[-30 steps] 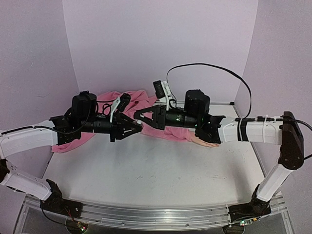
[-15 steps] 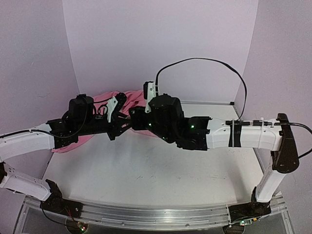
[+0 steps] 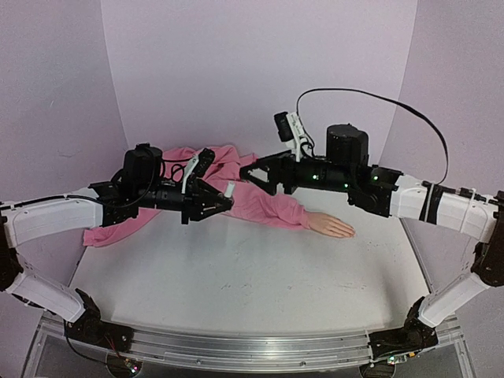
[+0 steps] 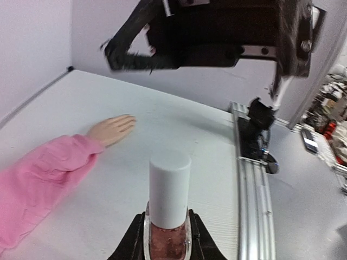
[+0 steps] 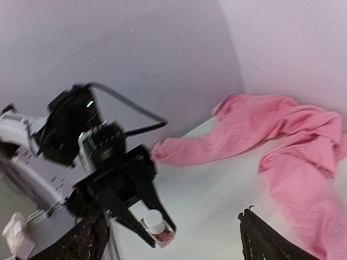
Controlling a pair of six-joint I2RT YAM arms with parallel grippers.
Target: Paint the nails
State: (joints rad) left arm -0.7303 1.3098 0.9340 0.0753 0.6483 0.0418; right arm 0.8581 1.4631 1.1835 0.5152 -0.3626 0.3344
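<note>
You get the whole table [image 3: 236, 276] from high on the near side, while the left wrist view faces right and the right wrist view left, sharing the bottle [image 4: 169, 206] in the left gripper [image 5: 159, 232].

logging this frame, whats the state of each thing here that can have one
left gripper: shut on the polish bottle
polish bottle: cap on, held above the table
right gripper: open, empty, in the air
mannequin hand: lying flat on the table, untouched
nails: too small to tell if painted
pink sleeve: stretched along the table up to the wrist
</note>
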